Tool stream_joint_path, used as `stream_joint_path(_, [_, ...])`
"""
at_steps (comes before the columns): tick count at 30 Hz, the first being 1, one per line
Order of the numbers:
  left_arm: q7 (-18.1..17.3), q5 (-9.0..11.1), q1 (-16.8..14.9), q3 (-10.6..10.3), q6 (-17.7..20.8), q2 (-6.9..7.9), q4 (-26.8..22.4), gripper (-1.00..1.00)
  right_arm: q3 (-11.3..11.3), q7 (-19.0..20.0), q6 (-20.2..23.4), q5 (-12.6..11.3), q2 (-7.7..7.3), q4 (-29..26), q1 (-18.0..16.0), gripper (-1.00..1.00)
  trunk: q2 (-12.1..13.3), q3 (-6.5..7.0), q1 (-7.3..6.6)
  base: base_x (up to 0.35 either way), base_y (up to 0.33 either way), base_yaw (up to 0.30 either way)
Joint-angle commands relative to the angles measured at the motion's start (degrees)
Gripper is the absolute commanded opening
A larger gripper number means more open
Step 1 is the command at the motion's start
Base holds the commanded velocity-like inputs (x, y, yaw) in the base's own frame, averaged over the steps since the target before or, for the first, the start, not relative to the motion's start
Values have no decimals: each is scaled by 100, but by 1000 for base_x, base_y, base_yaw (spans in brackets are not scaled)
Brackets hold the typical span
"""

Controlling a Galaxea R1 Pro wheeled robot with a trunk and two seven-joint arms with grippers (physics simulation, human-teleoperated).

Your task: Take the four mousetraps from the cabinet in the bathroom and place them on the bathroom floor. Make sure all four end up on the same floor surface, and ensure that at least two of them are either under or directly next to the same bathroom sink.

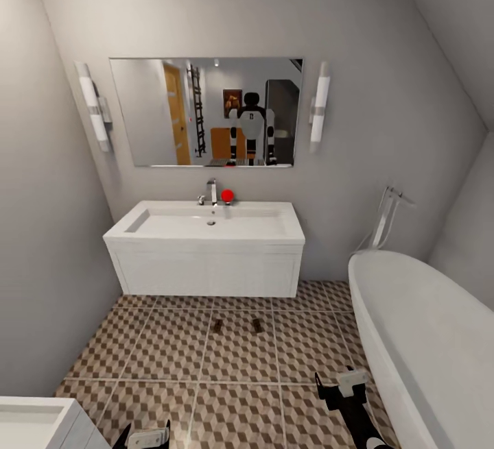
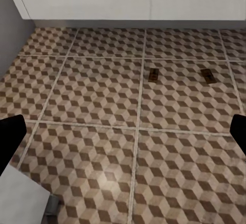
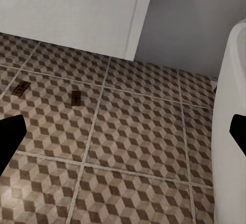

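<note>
Listing by view. Head: two mousetraps (image 1: 217, 326) (image 1: 256, 325) lie on the bathroom floor (image 1: 171, 353) just before the bathroom sink (image 1: 206, 226); two apparently remain. Left wrist: left gripper (image 2: 123, 137) jaws spread, empty. Right wrist: right gripper (image 3: 123, 134) jaws spread, empty, bathtub (image 3: 230, 131) beside.

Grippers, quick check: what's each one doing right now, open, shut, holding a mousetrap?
Left gripper: open, holding nothing.
Right gripper: open, holding nothing.
</note>
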Motion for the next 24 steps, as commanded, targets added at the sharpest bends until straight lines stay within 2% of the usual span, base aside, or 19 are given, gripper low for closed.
stream_joint_path(1, [26, 23, -11, -50, -30, -7, 22, 100, 45, -61, -8, 27, 0, 4, -6, 100, -13, -12, 4, 0, 0, 0])
stream_joint_path(19, [52, 27, -11, -41, 28, -248, 21, 100, 45, -81, 45, 27, 6, 4, -6, 100, -13, -7, 4, 0, 0, 0])
stream_joint_path(23, [57, 27, -11, -41, 273, -262, 19, 100, 44, -80, 226, 27, 9, 1, -6, 100, -13, -7, 4, 0, 0, 0])
stream_joint_path(24, [59, 27, -11, -41, 501, -266, 17, 100, 41, -73, 376, 27, 12, -1, -6, 100, -13, -7, 4, 0, 0, 0])
